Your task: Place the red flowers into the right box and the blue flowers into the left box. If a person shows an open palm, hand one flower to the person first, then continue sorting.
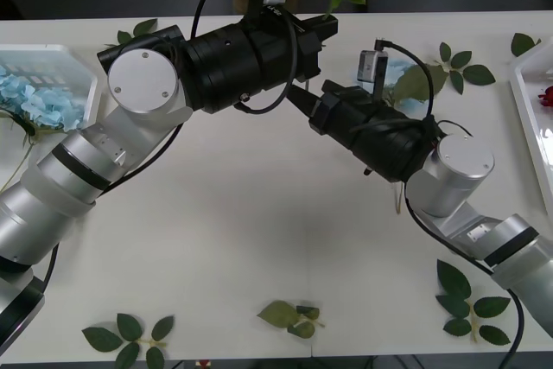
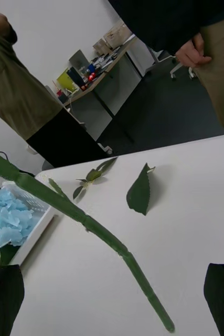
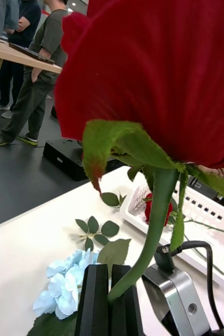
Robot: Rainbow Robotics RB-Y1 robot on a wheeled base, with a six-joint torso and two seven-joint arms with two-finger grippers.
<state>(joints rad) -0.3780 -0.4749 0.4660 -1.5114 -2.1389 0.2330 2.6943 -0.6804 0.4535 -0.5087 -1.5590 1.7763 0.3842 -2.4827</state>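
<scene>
The left tool (image 3: 110, 299) is clamped on the stem of 1 red flower (image 3: 159, 73), its head above the counter's (image 1: 259, 239) far edge. The right tool (image 2: 112, 302) is apart, beside that stem.

A white table (image 1: 259, 239) carries loose leaf sprigs (image 1: 128, 334), the left box (image 1: 60, 62) and the right box (image 1: 529, 110).

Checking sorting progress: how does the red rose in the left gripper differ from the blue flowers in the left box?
The red rose is one deep-red rounded head; the blue flowers are a pale ruffled cluster. The red rose stands upright, its stem pinched by the left gripper's shut fingers; the blue flowers lie loose in the left box. Both have green leaves.
</scene>
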